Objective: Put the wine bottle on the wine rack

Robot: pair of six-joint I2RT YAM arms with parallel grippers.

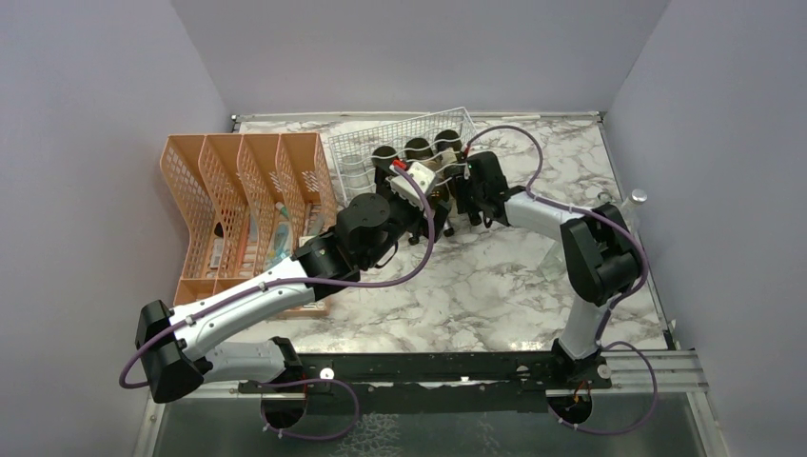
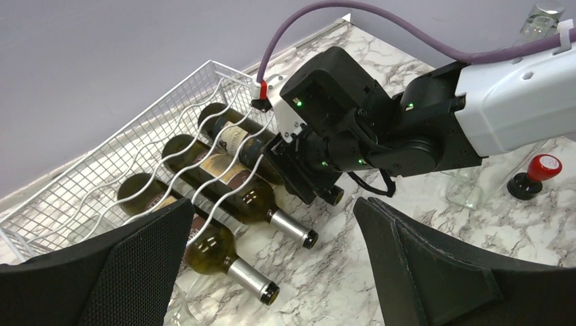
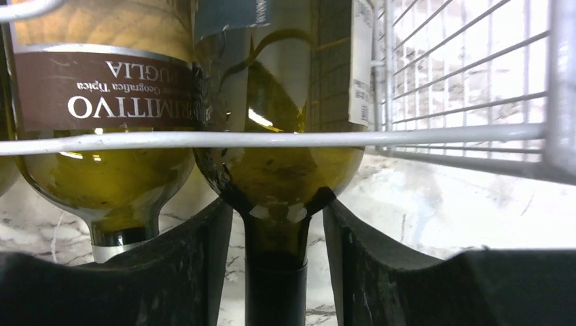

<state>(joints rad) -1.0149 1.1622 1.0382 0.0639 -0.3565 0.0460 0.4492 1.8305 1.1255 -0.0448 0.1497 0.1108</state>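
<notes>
The white wire wine rack (image 1: 400,133) (image 2: 102,156) lies at the back of the marble table with four bottles in its wavy cradles. The wine bottle (image 3: 285,136) (image 2: 231,132) is the one farthest right in the rack (image 3: 462,129). My right gripper (image 3: 277,210) (image 2: 316,187) straddles its neck, and marble shows as a thin gap on each side of the neck, so it is open and not pinching. My left gripper (image 2: 274,204) hovers wide open just in front of the rack, holding nothing.
Three other bottles (image 2: 238,197) (image 2: 210,248) lie in the rack with necks sticking out toward me. An orange mesh file organiser (image 1: 243,205) stands left of the rack. A clear glass bottle (image 1: 628,205) and a red-topped stopper (image 2: 536,173) stand on the right.
</notes>
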